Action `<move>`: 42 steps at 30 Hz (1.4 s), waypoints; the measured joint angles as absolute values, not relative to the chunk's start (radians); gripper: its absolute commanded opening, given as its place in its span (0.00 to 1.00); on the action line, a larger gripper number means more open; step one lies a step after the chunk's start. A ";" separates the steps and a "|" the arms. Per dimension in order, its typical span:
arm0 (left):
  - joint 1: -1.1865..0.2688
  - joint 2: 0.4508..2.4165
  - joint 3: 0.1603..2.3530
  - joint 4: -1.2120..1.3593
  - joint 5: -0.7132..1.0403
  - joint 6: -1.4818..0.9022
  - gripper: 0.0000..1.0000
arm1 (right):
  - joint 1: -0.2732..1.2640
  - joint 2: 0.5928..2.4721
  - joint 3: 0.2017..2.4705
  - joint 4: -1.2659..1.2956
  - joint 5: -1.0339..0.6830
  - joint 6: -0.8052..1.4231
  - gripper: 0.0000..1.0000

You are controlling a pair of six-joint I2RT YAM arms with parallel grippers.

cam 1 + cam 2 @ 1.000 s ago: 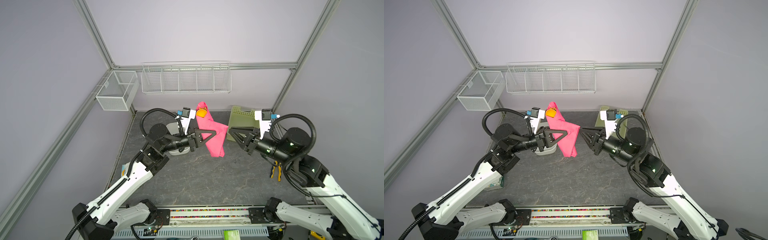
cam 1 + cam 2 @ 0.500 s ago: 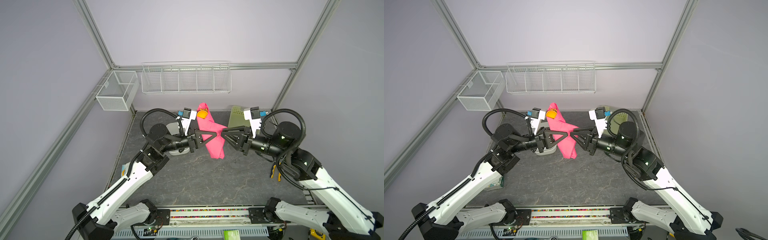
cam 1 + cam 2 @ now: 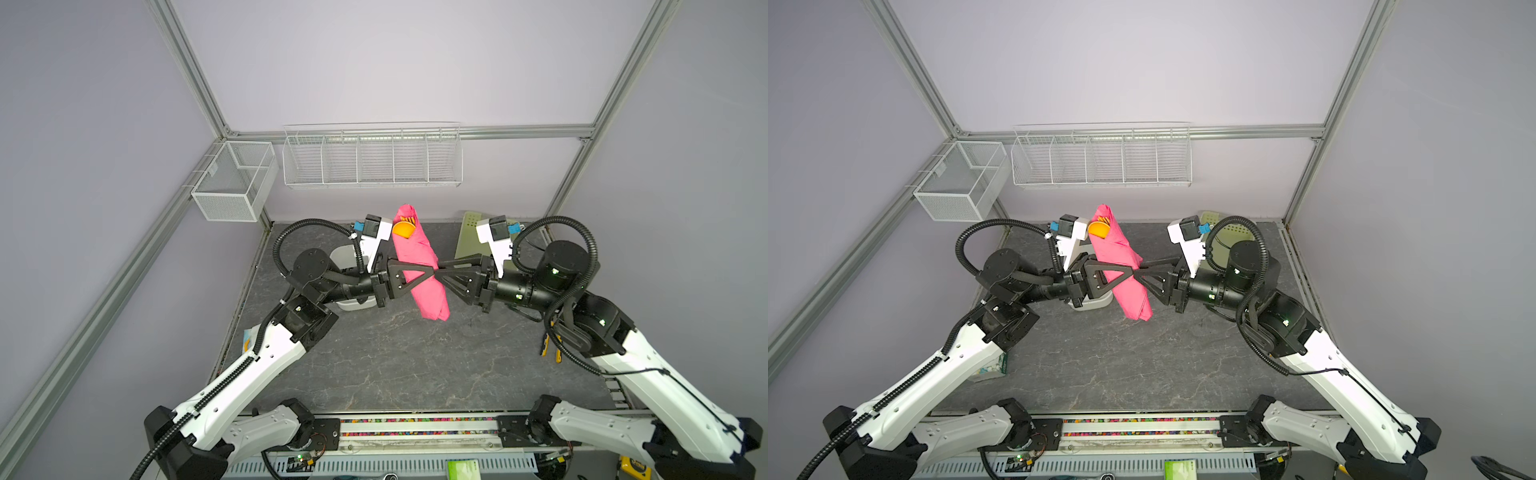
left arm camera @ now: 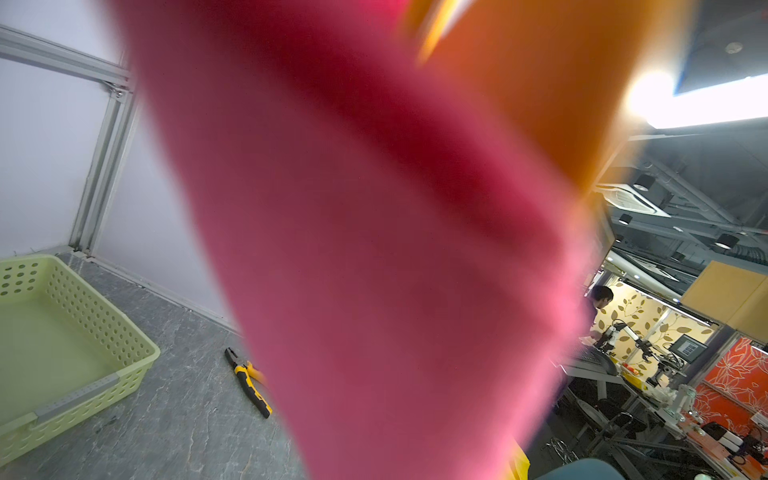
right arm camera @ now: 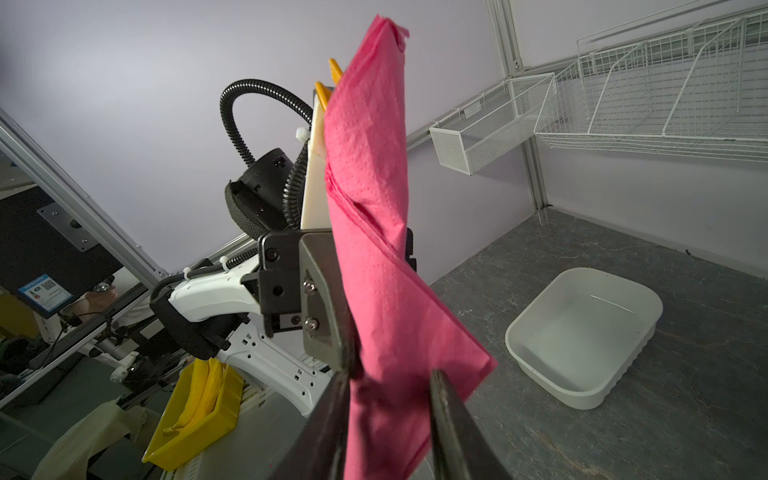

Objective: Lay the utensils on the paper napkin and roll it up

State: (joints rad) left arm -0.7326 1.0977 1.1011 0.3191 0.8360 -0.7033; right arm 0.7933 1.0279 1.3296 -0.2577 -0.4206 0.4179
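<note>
— Left gripper (image 3: 431, 272) is clamped tight across the middle of the paper napkin (image 3: 417, 253). The napkin is rolled into a pink tube and stands roughly upright in that grip, over the middle of the table (image 3: 395, 365).
— And the right gripper (image 3: 443, 271)?
— It points in from the right, tip to tip with the left one. Its jaws stand partly apart, one on each side of the roll's lower part. In the right wrist view the paper fills most of the gap, but whether the pads press it I cannot tell.
— What lies nearest?
— Yellow-handled pliers (image 4: 249, 384) on the table at the near right, under the right arm.
— Where are the utensils (image 3: 403, 229)?
— Inside the roll. Only orange ends show at its top: the spoon's round bowl and some tines beside it.
— Farther back?
— White tub (image 5: 582, 340) on the left, behind the left gripper and apart from the roll. A pale green basket (image 4: 62, 332) sits at the far right. On the far wall hangs a wire rack (image 3: 372, 158), with a mesh box (image 3: 232, 183) at the far left corner.
</note>
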 measured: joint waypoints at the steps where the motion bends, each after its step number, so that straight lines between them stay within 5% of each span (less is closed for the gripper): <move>1: -0.733 1.098 1.101 0.324 0.838 -0.704 0.00 | 0.793 1.028 1.330 -0.258 -0.424 0.418 0.36; 31: -0.733 1.088 1.105 0.323 0.847 -0.713 0.00 | 0.854 1.085 1.385 -0.280 -0.486 0.368 0.28; 42: -0.738 1.085 1.111 0.315 0.854 -0.703 0.00 | 0.877 1.087 1.398 -0.306 -0.456 0.336 0.34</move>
State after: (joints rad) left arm -0.7383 1.0847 1.1110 0.3153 0.8539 -0.7033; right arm 0.8772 1.0870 1.3979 -0.3061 -0.4561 0.3355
